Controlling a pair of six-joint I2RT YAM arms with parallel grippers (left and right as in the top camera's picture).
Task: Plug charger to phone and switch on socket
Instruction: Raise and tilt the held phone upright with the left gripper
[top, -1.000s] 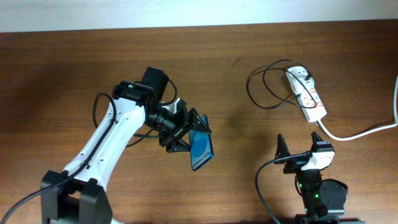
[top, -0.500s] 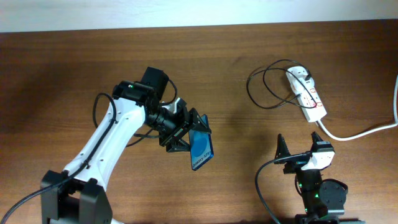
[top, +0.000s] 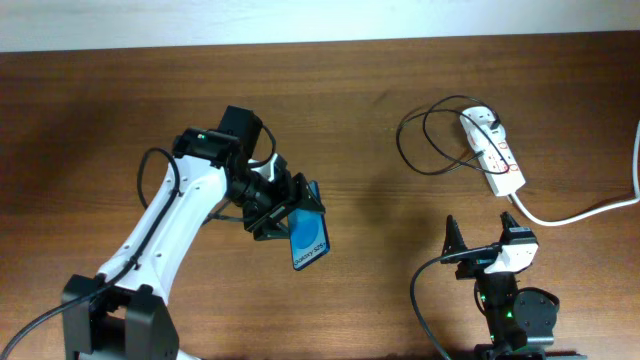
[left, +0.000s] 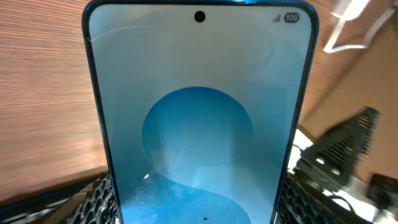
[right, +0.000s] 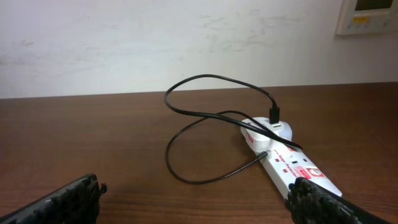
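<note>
- Slippage is the nearest risk: the left claw (top: 292, 210) is clamped across the long edges of the phone (top: 310, 243) near one end. The rest of the slab juts out beyond the fingers, tilted, so a quick swing could twist it loose onto the worktop (top: 120, 100).
- In the left wrist view the camera hole sits at the top end of the glowing screen. The charging port is probably at the free end that juts out, clear of the claw body.
- The right claw (top: 481, 234) gapes wide and holds nothing, near the socket (top: 492, 150) but apart from it.
- The charger (right: 205, 118) lies in loose loops, with its white plug head in the socket and its small tip just beside the strip. A pinch on the cable instead of the tip could let it flex and miss the port.
- Tugging the loops could drag the light strip or unseat the plug head, and pressing the switch off-centre could shove the strip against its thick white cord (top: 580, 212).
</note>
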